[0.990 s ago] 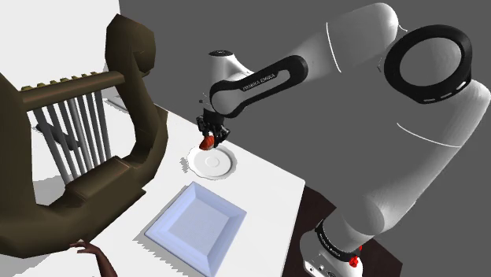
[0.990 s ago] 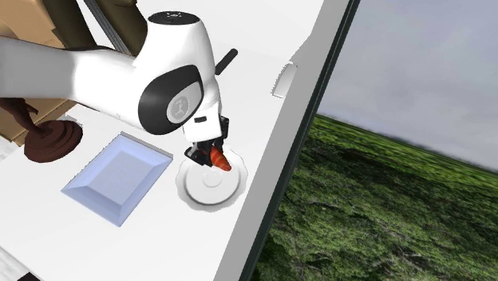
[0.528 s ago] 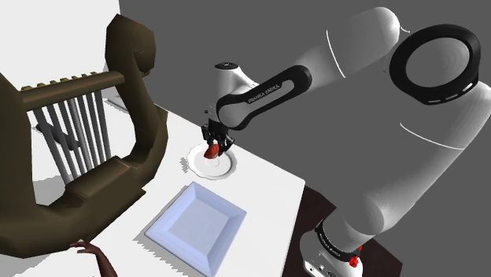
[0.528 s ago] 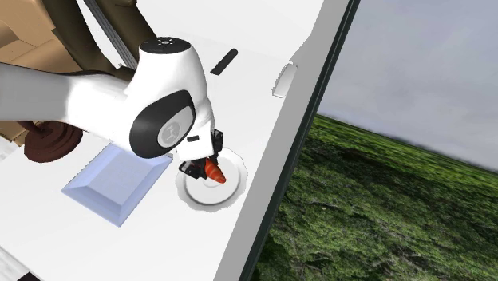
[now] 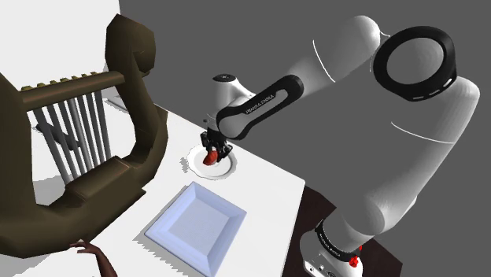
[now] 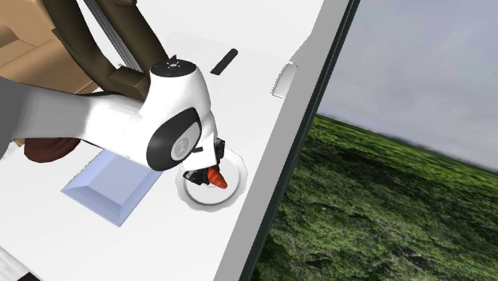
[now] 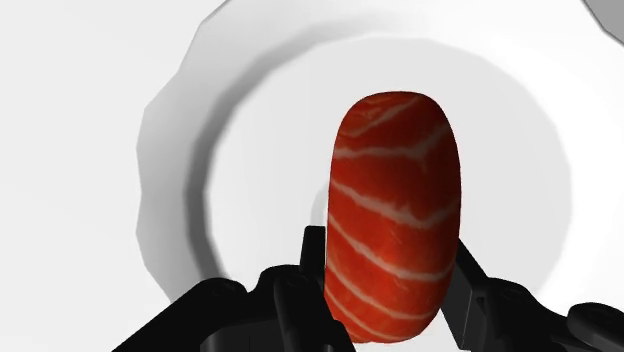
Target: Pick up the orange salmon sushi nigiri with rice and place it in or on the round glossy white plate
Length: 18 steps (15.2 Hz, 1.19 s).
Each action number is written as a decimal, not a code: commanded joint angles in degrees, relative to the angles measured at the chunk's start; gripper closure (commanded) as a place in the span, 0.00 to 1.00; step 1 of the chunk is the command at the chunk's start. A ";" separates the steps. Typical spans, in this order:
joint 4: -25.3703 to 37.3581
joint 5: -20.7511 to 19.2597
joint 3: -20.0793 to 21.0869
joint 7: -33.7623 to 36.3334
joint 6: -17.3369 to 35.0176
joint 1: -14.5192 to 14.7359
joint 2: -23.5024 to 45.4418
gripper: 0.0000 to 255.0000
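The jaws are closed on the salmon nigiri [image 7: 392,215], clasping its sides. The nigiri is over the centre of the round white plate [image 5: 226,168] on the table [image 5: 267,187]; contact with the plate cannot be determined.

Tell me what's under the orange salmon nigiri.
Beneath the orange striped salmon nigiri, clasped by the black tool: the round white plate. Rice and any contact are hidden.
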 commanded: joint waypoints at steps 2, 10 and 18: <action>0.01 -0.26 -0.09 0.23 0.28 0.10 0.31 1.00; 0.01 -0.26 -0.09 0.23 0.29 0.10 0.31 0.00; 1.38 4.55 1.67 -3.09 -6.20 -0.77 -5.58 0.00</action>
